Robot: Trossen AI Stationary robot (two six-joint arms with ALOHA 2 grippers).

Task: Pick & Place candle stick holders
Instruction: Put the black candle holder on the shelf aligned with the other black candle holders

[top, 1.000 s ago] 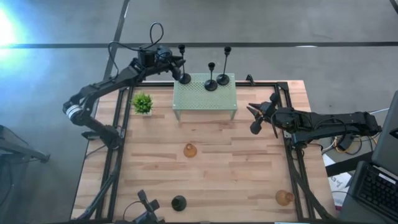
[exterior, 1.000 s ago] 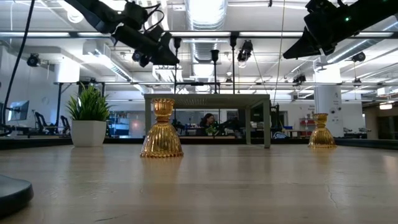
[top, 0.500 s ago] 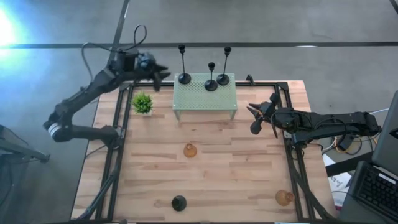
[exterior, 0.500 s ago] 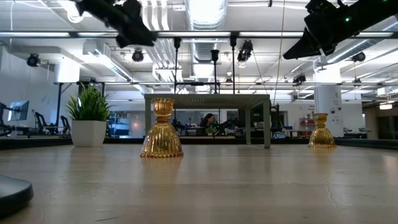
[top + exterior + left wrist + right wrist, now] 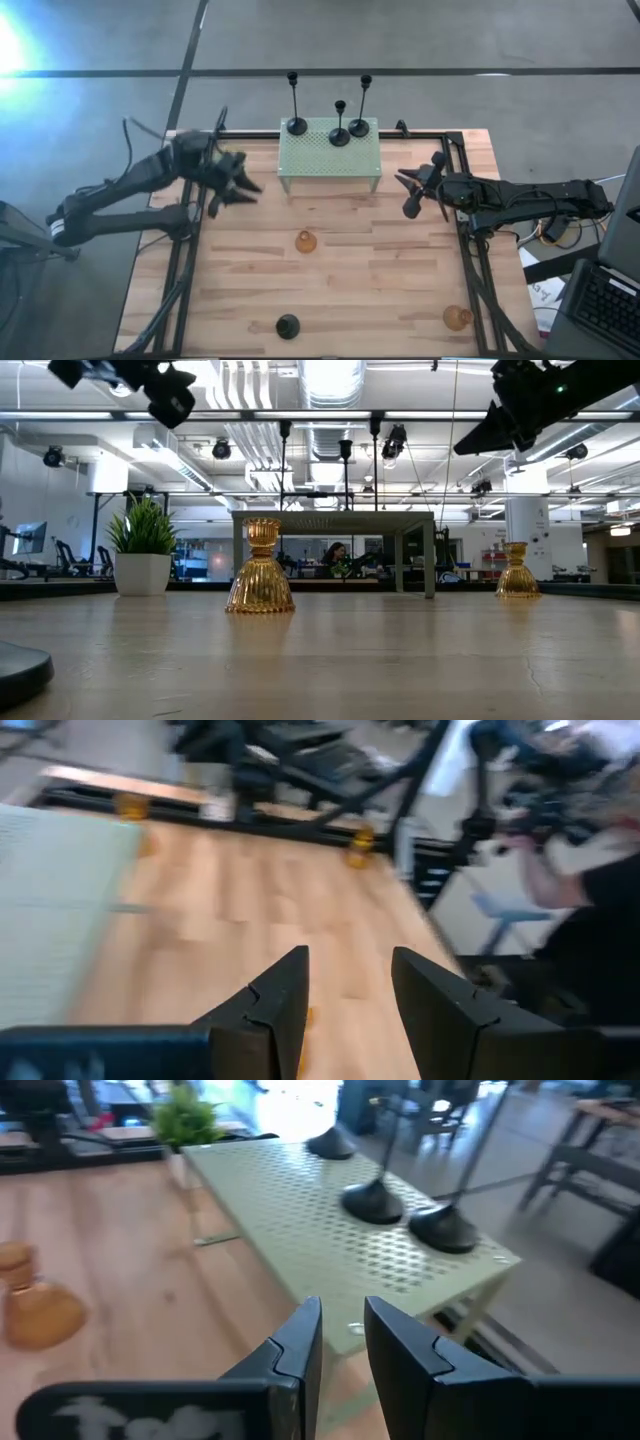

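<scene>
The left tool [image 5: 236,184] hangs empty over the desk [image 5: 340,285], fingers parted, while the right tool [image 5: 414,187] waits, fingers narrowly parted, holding nothing.

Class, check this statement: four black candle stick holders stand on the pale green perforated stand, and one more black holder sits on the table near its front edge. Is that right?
Not quite. The high view shows three black holders on the pale green perforated stand, not four. The rest holds: one more black holder sits on the table near its front edge.
</scene>
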